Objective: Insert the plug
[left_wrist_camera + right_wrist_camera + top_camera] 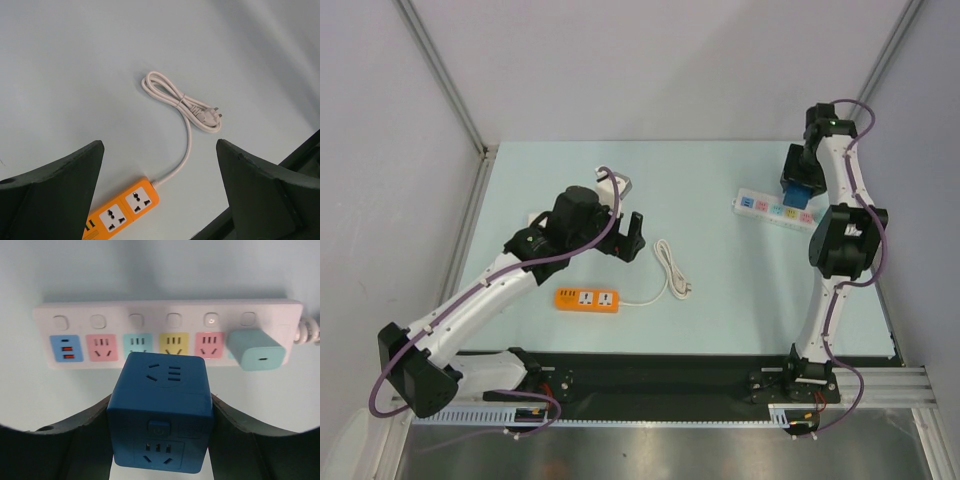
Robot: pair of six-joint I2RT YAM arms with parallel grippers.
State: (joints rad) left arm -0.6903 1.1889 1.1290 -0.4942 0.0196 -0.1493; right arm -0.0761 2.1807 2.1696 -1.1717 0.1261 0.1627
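Currently the right gripper (798, 186) is clamped on the blue cube plug (160, 410), held close by the white power strip (170, 310) near the desk's (720, 320) far right corner, while the left gripper (157, 165) stands wide apart and empty; misaligned prongs could shove the loose strip aside instead of seating.

We see the plug (160, 390), a solid blue cube with socket holes on two faces, clamped upright in the right gripper (160, 412), beside the white power strip (150, 320), not yet inserted.
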